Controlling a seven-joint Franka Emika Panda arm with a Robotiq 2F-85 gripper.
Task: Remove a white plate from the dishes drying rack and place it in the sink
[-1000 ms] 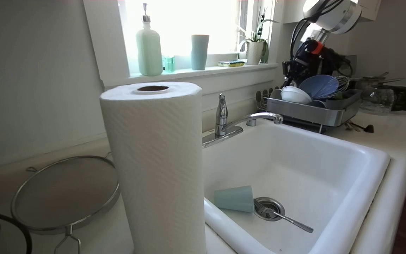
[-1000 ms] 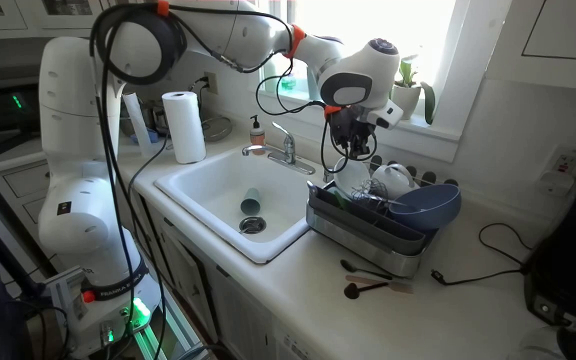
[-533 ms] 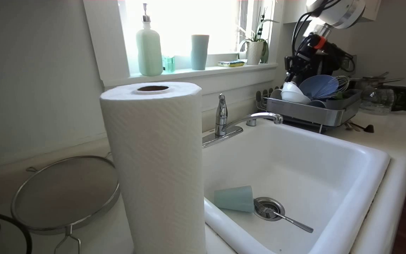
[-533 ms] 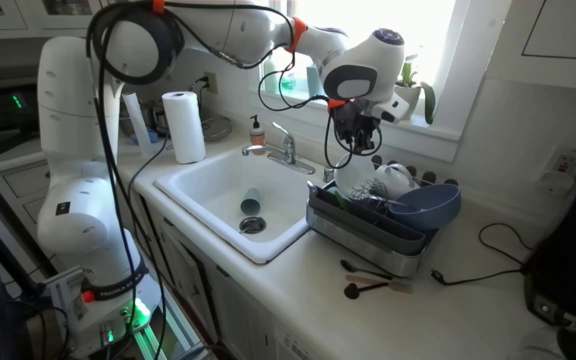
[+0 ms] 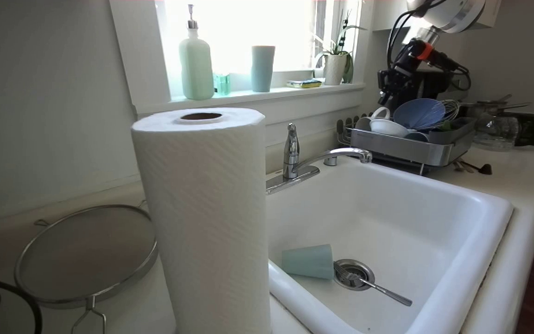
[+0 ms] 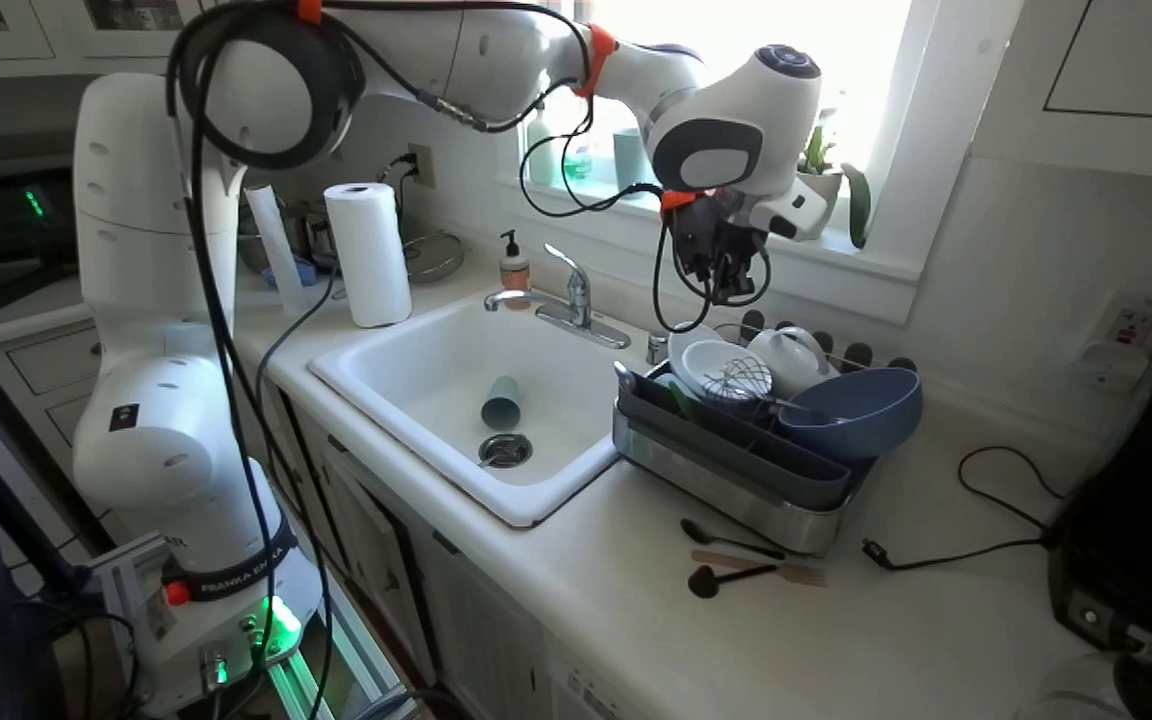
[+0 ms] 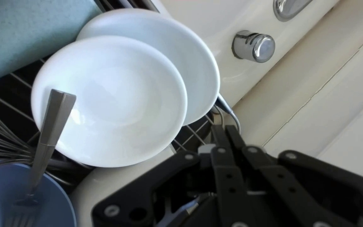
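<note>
the arm (image 6: pixel 496 60) is stretched out and bent downward at its end, fingers (image 7: pixel 222 157) clenched together, above the dishes drying rack (image 6: pixel 726 490).

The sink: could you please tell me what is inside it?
In the sink, a light blue cup lies on its side beside the drain strainer, and a fork lies partly over the strainer. Anything under the cup is covered.
</note>
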